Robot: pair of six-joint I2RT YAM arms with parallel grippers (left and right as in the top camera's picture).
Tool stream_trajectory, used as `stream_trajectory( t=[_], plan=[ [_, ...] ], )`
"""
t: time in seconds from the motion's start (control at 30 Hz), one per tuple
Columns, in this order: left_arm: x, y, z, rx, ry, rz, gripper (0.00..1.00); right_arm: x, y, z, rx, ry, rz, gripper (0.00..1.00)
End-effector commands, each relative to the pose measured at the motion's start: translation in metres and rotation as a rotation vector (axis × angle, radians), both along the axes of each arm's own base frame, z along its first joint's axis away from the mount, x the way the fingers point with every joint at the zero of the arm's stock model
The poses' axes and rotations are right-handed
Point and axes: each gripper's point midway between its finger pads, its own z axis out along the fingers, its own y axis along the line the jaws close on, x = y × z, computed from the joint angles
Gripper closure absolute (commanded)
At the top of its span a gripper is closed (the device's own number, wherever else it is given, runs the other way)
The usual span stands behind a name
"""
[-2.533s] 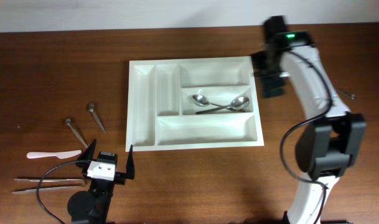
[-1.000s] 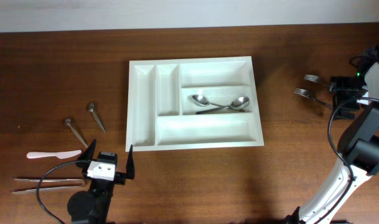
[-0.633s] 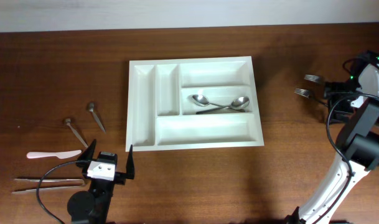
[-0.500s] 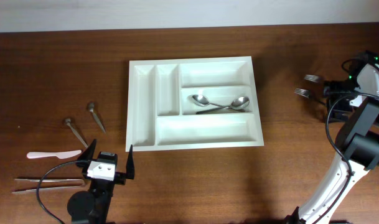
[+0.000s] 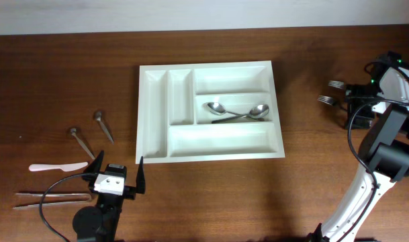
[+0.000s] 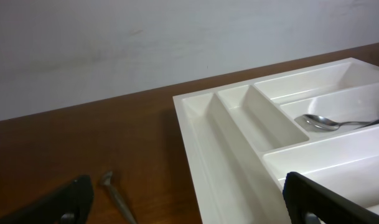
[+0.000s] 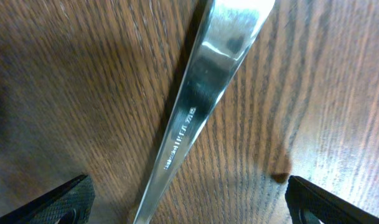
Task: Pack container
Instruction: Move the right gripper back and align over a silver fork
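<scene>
From the top cam, the white container (image 5: 154, 114) sat in the middle of the brown table (image 5: 56, 67), w/ two spoons (image 5: 239, 113) crossed in its middle long slot. The left gripper (image 5: 118, 176) hung near the front edge, just below the container's left corner. Its fingers were spread wide & held nothing. Its own cam showed the two thin slots up close.

The right gripper (image 5: 352, 107) was far off to the right, by two forks (image 5: 335, 85). From the top you couldn't tell how its fingers stood (too dark & small). The right wrist cam could. A shiny metal handle (image 7: 195, 112) lay flat on the wood btwn two dark fingertips (image 7: 65, 196), which stood wide apart & didn't touch it.
</scene>
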Motion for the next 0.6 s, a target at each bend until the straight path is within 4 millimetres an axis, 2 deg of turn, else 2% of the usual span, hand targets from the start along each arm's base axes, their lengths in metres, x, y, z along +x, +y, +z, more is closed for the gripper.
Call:
stream_trajectory(
  t=[0.0,0.13,0.17,0.23,0.47,0.57],
  plan=[
    [0.0,0.002,-0.002,0.01,-0.003,0.009,0.01,0.002,0.007,-0.013,0.014,0.026,0.001,0.01],
    [0.0,0.002,-0.002,0.01,-0.003,0.009,0.01,0.001,0.009,-0.02,0.028,0.037,-0.002,0.01],
    [0.0,0.002,-0.002,0.01,-0.003,0.009,0.01,0.0,0.009,-0.021,0.029,0.038,-0.003,0.04],
    [0.0,0.002,-0.002,0.01,-0.003,0.009,0.01,0.0,0.009,-0.023,0.032,0.042,-0.007,0.1],
    [0.0,0.002,-0.002,0.01,-0.003,0.009,0.01,-0.001,0.01,-0.024,0.037,0.048,-0.022,0.43],
    [0.0,0.002,-0.002,0.01,-0.003,0.009,0.01,-0.001,0.01,-0.024,0.036,0.047,-0.022,0.51]
  ],
)
